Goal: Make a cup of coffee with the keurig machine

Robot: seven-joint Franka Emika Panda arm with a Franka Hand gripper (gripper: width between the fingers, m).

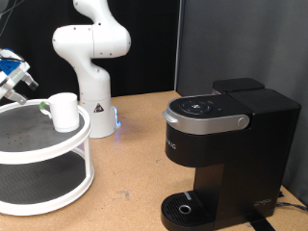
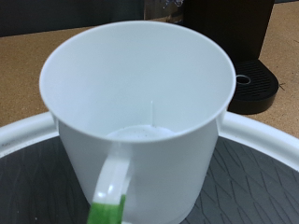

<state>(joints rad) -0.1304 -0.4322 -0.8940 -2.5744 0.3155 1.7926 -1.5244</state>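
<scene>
One cup [image 1: 64,111] and one gripper [image 1: 12,79] define the governing relation in the exterior view: the cup stands upright on the top tier of a white two-tier round stand [image 1: 58,154] at the view's left, and the gripper sits near it at the left edge, at roughly the 10 o'clock direction from the cup, apart from it and not touching. From the gripper, the cup therefore lies toward 4 o'clock. A small green mark shows on the cup's left side, which suggests the handle faces the gripper. The finger spacing is not resolvable in this view, so the opening cannot be determined; nothing is visible between the fingers. The keurig machine [image 1: 226,154] stands well apart at the view's right, at about 3 to 4 o'clock from the cup, with its lid down and its round drip tray [image 1: 185,206] bare. The white arm base [image 1: 93,58] stands behind, between stand and machine. In the wrist view, the cup [image 2: 140,112] fills the frame with its mouth open and its interior empty, long axis vertical, and the handle [image 2: 112,191] with its green mark points straight at the camera. No fingers show in this view. The stand's white rim [image 2: 266,135] curves behind the cup, and the machine's drip tray [image 2: 250,89] lies beyond it.
</scene>
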